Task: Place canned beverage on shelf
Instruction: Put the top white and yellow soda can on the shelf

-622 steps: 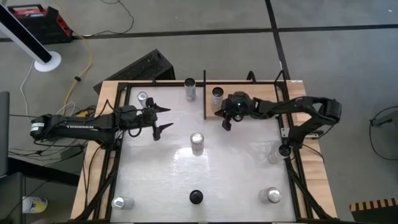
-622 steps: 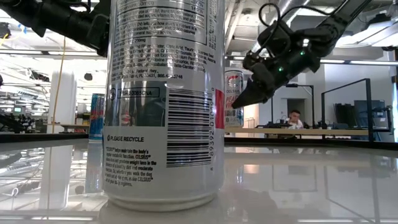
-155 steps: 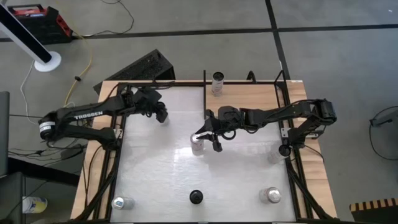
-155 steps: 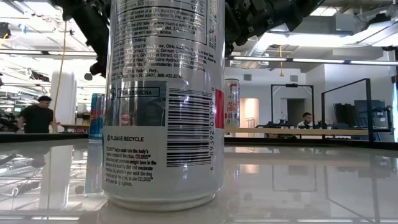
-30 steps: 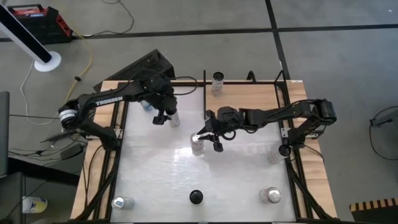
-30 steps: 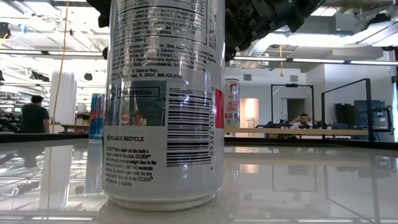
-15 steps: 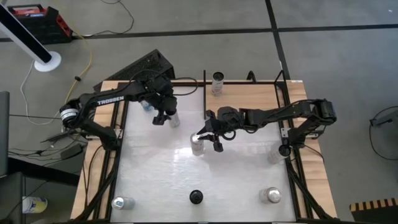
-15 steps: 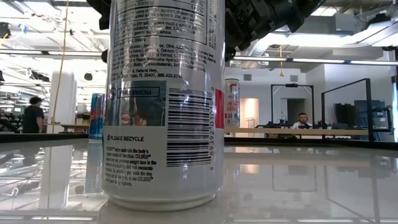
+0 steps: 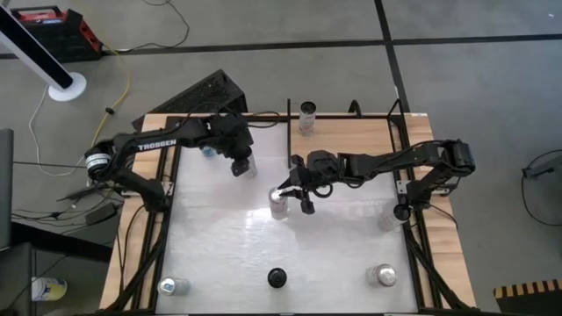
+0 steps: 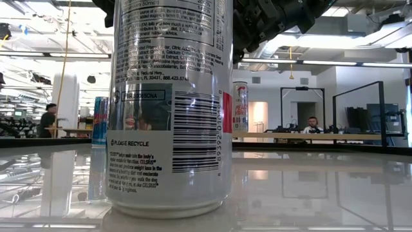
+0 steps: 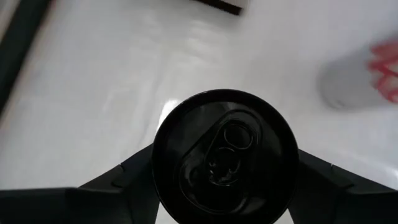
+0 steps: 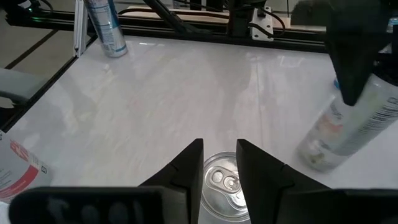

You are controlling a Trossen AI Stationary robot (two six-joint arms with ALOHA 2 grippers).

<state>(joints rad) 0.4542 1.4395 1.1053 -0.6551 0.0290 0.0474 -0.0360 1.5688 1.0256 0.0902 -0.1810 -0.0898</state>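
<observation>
A slim can (image 11: 225, 152) with a dark top is held in my left gripper at the far left and also shows in the right wrist view (image 12: 345, 127). My left gripper (image 9: 240, 164) points down over it, closed on it, one finger on each side of its upper part. My right gripper (image 9: 294, 197) hovers just above the middle can (image 9: 278, 206), which also shows in the right wrist view (image 12: 225, 183). Its fingers (image 12: 193, 163) stand a narrow gap apart and hold nothing. The light-wood shelf (image 9: 351, 140) lies at the far right. One can (image 9: 306, 114) stands at its far edge. My left gripper holds the can from above, a finger (image 11: 134, 177) on each side of the can's upper wall. The fingertips hold the can just below its top (image 11: 225, 155). The can moves along with my left gripper.
A blue can (image 9: 206, 149) stands at the far left. More cans stand along the near edge (image 9: 171, 285) (image 9: 277, 278) (image 9: 384, 275), and one by the right rail (image 9: 386, 219). The near-middle can fills the low view (image 10: 170, 109). People show in the room beyond.
My left gripper has shifted slightly toward the table's right edge. The can it holds still shows just to its right in the high view. The can has moved slightly right with it.
</observation>
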